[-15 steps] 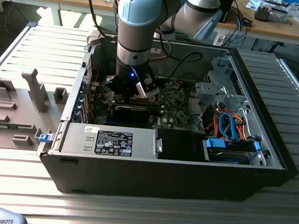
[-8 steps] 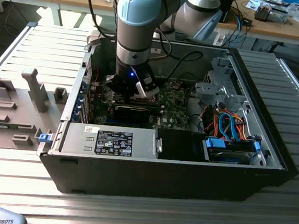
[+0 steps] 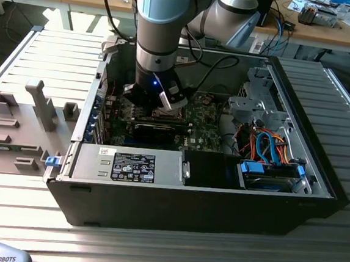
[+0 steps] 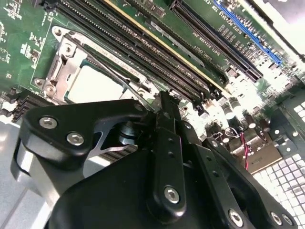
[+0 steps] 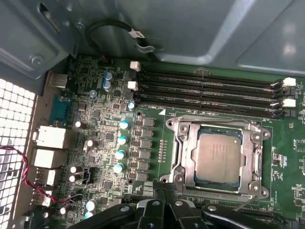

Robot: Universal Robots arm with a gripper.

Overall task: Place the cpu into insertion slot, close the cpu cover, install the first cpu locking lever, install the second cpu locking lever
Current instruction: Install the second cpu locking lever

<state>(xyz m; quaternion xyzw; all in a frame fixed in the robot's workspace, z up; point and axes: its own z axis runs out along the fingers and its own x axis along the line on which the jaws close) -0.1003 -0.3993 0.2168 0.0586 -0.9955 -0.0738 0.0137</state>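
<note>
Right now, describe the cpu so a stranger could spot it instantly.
Inside the open computer case, find the green motherboard. Beside the long black memory slots sits a silvery metal frame, the cpu cover. The cpu is the flat silver-grey square in its window.

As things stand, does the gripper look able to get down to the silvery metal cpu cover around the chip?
Probably yes. The gripper hangs right beside the cpu cover, which lies flat around the silver-grey cpu. Nothing stands between them in the first wrist view; the black memory slots lie on the far side.
</note>
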